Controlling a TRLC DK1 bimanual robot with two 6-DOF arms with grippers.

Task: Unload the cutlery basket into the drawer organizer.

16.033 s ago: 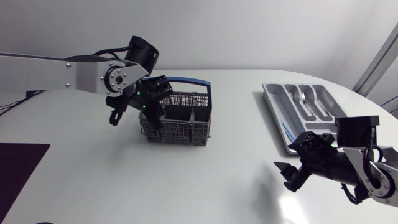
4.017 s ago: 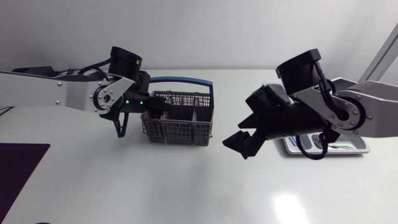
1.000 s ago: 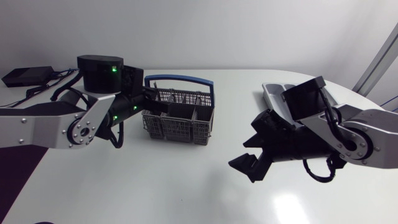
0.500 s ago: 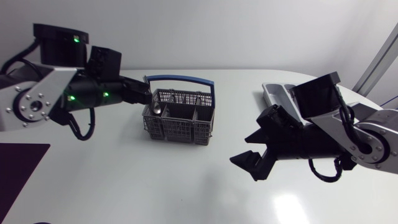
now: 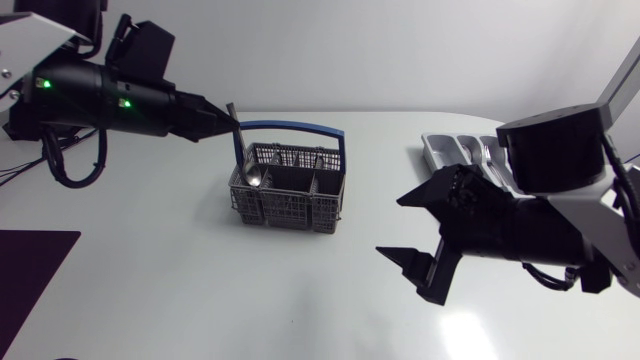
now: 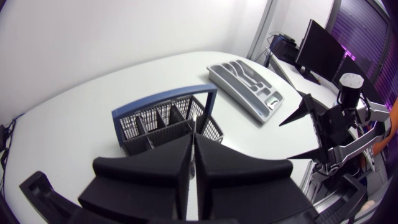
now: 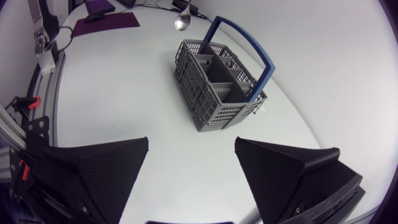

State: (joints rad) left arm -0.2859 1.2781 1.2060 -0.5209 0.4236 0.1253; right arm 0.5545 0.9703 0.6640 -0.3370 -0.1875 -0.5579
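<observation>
- Now, your left arm comes in high at the far left, and its left gripper (image 5: 228,117) (image 6: 191,152) points toward the middle of the white table (image 5: 200,290). You have its two black fingers pressed nearly together, with only a thin slit between them in the left wrist view, and they pinch the top of a handle.
- That handle belongs to a silver metal spoon (image 5: 250,172) (image 7: 182,22), which hangs bowl down from the fingertips. In the head view its bowl overlaps the left end of the basket; in the right wrist view it shows in the air beyond the far end of the basket, clear of the rim.
- Next comes the grey mesh cutlery basket (image 5: 290,190) (image 6: 163,121) (image 7: 219,84) with a blue hoop handle, standing upright on the table, just under and ahead of your left gripper.
- Your right gripper (image 5: 415,235) (image 7: 189,171) hovers above the table right of the basket, well apart from it and facing it. You have its fingers spread wide, with nothing between them.
- Farthest right, the grey moulded plastic drawer organizer (image 5: 440,150) (image 6: 245,81) lies flat near the table's back edge, partly hidden behind your right arm.
</observation>
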